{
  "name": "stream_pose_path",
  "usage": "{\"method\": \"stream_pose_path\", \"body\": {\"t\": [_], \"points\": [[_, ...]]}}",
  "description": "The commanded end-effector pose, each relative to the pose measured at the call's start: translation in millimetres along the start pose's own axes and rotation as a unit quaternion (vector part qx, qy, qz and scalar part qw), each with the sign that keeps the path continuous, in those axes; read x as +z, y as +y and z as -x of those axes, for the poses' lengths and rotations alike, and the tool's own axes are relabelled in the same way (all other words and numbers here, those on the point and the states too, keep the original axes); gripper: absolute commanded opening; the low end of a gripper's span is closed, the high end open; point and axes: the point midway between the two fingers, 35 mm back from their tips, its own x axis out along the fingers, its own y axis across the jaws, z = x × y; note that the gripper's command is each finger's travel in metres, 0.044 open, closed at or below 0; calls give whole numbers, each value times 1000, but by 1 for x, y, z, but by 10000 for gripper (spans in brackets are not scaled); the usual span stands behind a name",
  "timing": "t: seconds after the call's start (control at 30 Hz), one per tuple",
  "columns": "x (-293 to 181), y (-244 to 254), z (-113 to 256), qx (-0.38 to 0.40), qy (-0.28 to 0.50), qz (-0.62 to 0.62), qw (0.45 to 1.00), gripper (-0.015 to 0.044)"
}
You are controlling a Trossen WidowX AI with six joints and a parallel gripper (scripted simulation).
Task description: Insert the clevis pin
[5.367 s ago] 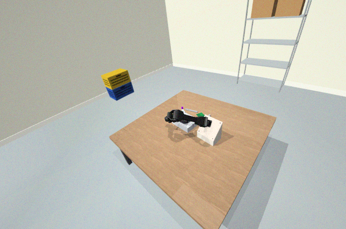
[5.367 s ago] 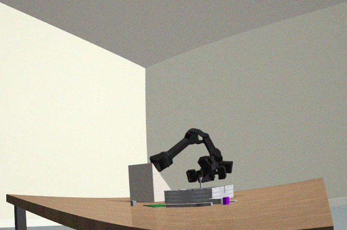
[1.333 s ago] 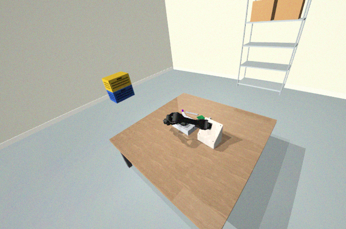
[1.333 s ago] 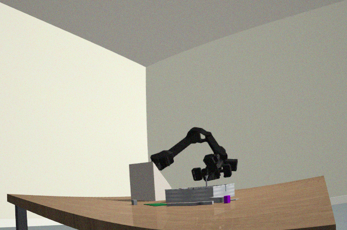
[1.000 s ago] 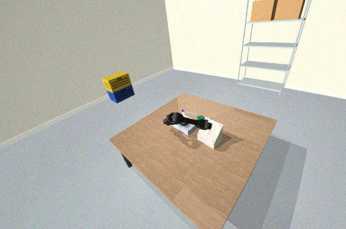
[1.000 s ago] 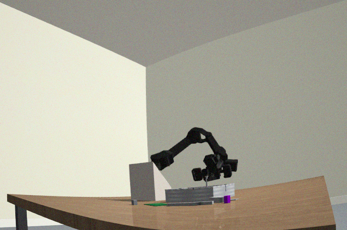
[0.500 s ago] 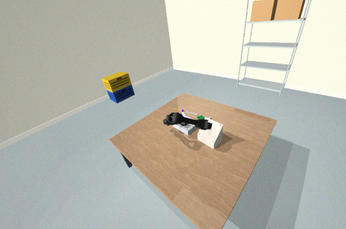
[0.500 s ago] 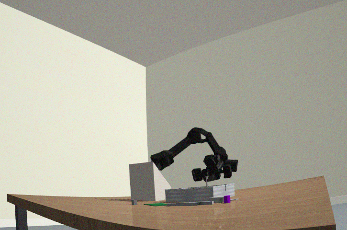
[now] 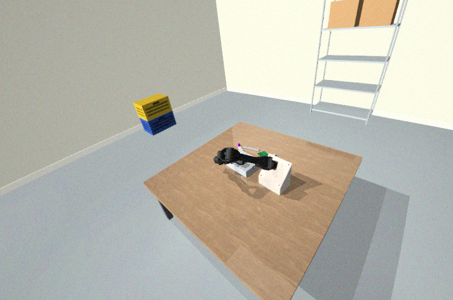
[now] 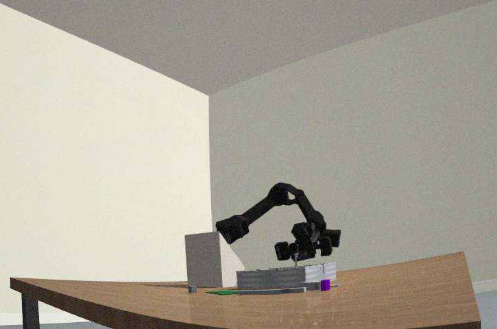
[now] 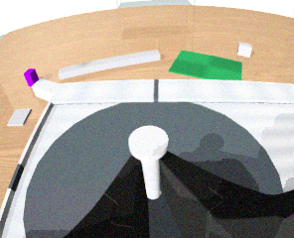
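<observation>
In the wrist view, my gripper (image 10: 296, 251) (image 11: 149, 162) is nearly closed, pinching the pin (image 10: 295, 260) (image 11: 152, 171) head-up over the disc (image 11: 82, 169). The hole is hidden; lowering off-centre could jam the tip or drag the disc. Beyond, the tray's (image 9: 247, 173) (image 10: 271, 278) (image 11: 104, 92) rim crosses at 12 o'clock, limiting low sideways travel. Farther out lie a bar (image 11: 109, 64) at 11 and a green sheet (image 11: 207, 65) at 1; upward looks free.
</observation>
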Motion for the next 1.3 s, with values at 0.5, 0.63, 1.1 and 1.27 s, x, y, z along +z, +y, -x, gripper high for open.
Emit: {"method": "stream_pose_path", "body": {"t": [0.5, 0.63, 1.1, 1.27], "points": [[0, 0, 0, 0, 0, 0, 1000, 0], [0, 0, 0, 0, 0, 0, 1000, 105], [16, 0, 7, 0, 0, -3, 1000, 160], [16, 0, 7, 0, 0, -3, 1000, 160]]}}
